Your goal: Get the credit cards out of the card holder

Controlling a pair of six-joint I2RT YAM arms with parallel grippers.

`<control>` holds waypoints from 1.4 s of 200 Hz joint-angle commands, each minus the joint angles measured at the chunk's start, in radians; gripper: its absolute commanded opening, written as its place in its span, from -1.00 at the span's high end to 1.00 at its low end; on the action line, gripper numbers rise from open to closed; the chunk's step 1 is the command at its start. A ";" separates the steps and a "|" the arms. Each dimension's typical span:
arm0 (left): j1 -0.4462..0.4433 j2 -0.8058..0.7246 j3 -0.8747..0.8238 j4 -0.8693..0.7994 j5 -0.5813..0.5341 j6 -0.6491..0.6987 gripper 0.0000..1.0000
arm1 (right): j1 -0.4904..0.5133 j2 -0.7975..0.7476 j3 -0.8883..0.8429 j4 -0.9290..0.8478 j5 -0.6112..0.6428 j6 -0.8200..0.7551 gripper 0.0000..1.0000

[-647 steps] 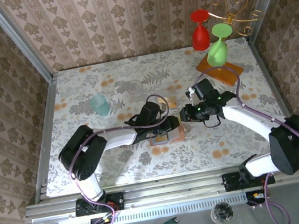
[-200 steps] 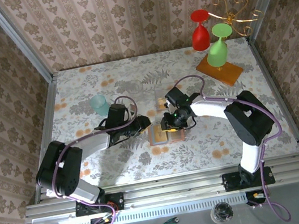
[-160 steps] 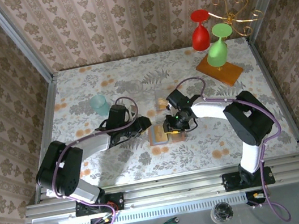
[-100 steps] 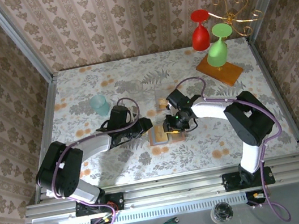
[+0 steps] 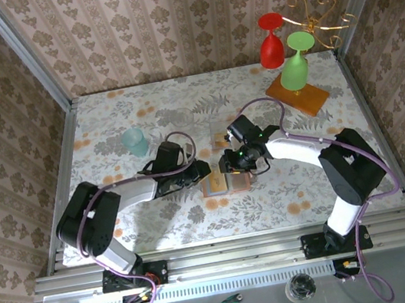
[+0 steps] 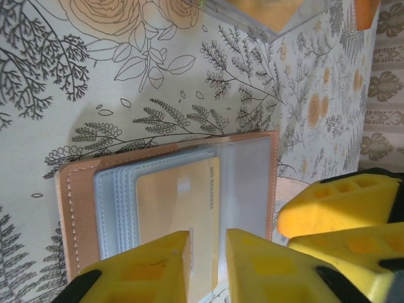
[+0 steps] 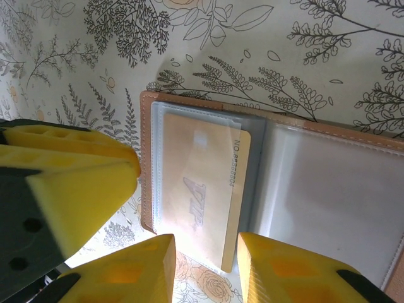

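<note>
The card holder (image 6: 249, 183) lies open and flat on the flowered table (image 5: 148, 106), its grey-blue inside facing up and its tan leather edge framing the pockets. One pocket panel of the card holder carries an orange-tan card (image 6: 180, 221). The panel beside it is a clear sleeve with nothing readable in it. The card sits mostly inside its pocket, and its near end stays within the card holder's edge, as the right wrist view shows.

The left gripper (image 6: 207, 246) hangs at the far edge of the card holder. Its yellow fingers stand a narrow gap apart, and the card's end shows in the gap. I cannot tell whether the fingers touch the card or the card holder.

The right gripper (image 7: 203, 252) is at the far edge too, just beside the left one on the side of the clear sleeve. Its fingers are set wider apart, with the card's end showing between them. Contact cannot be told here either.

Seen from above, both grippers crowd the far edge of the card holder. A pale teal cup (image 5: 135, 141) stands well off to the card holder's left. A red goblet (image 5: 271, 43) and a green goblet (image 5: 295, 66) hang on a rack over a wooden slab (image 5: 310, 96) well beyond the card holder's right side.
</note>
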 commanded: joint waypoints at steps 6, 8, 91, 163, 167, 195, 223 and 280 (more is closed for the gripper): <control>-0.006 0.018 0.028 -0.003 0.001 0.017 0.67 | 0.006 -0.015 -0.019 0.030 -0.031 0.031 0.35; -0.006 0.017 0.028 -0.007 -0.001 0.020 0.68 | 0.006 -0.013 -0.019 0.032 -0.034 0.033 0.35; -0.006 0.002 0.000 -0.064 -0.023 0.053 0.90 | 0.008 0.033 -0.022 0.083 -0.081 0.058 0.35; -0.006 0.028 -0.015 -0.055 -0.009 0.051 0.91 | 0.017 0.079 -0.006 0.093 -0.090 0.062 0.36; -0.006 0.028 -0.014 -0.058 -0.009 0.052 0.91 | 0.017 0.081 -0.006 0.095 -0.089 0.063 0.36; -0.005 0.030 -0.019 -0.074 -0.014 0.060 0.93 | 0.021 0.096 -0.002 0.097 -0.092 0.062 0.36; -0.003 0.030 -0.023 -0.074 -0.015 0.060 0.93 | 0.021 0.111 0.002 0.100 -0.098 0.060 0.37; 0.000 0.030 -0.024 -0.081 -0.017 0.063 0.94 | 0.024 0.136 0.001 0.104 -0.099 0.057 0.39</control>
